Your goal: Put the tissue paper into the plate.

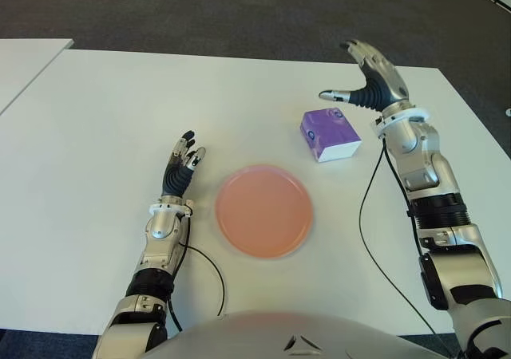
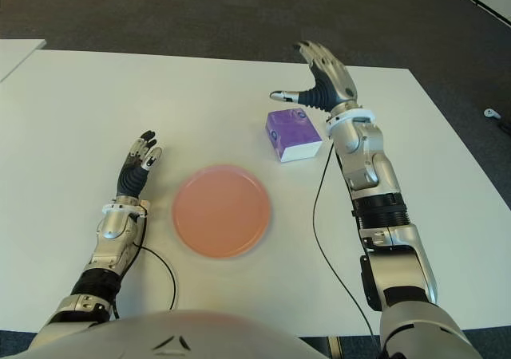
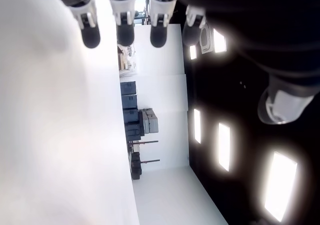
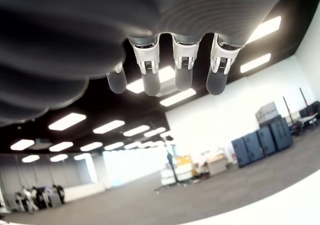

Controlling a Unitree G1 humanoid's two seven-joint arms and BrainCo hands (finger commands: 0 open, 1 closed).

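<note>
Right hand [image 1: 369, 78] spread above tissue pack [image 1: 329, 135]

Glossy purple-wrapped tissue pack [image 1: 330, 135], smooth matt pink plate [image 1: 263, 210] (plastic-looking), matt white table [image 1: 96, 136].

The near edge of the white table [image 1: 80, 136] is partly hidden behind the robot's torso [image 1: 279, 339]. Both upper arms run off the bottom of the eye views. A second table [image 1: 24, 60] at the far left corner is cut by the edge. The left wrist view crops the left hand's fingers [image 3: 91, 32] at their bases.
</note>
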